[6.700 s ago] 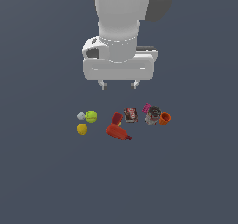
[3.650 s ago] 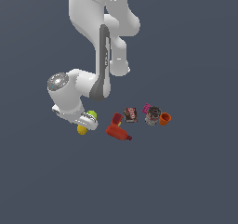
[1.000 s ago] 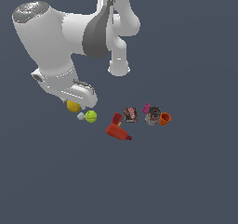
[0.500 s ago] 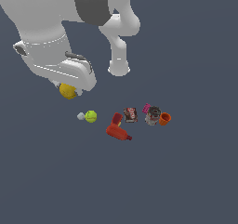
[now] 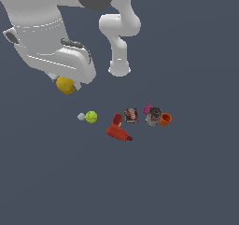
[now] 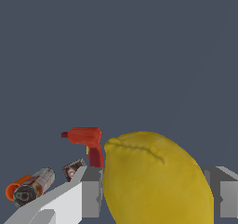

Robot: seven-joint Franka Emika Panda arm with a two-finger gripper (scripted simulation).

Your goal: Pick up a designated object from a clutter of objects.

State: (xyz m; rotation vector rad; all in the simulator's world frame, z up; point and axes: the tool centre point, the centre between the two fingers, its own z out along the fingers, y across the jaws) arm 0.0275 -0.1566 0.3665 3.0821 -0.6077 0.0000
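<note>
The designated object, a dull-yellow lemon-like piece, hangs well above the surface in my gripper, at the exterior view's left. In the wrist view it fills the space between my two grey fingers, which are shut on its sides. The clutter of objects lies below and toward the exterior view's right: a lime-green ball, a small grey lump, a red drill-like piece, a dark brown box, a grey can, an orange cup and a pink piece.
The arm's white base stands behind the clutter. My large white wrist housing looms over the exterior view's upper left. In the wrist view the red piece, the box and the can show beyond the fingers.
Earlier the lemon-like object lay beside the green ball. I came down on it, closed, and have been lifting it up and toward the exterior view's left. The clutter has stayed put.
</note>
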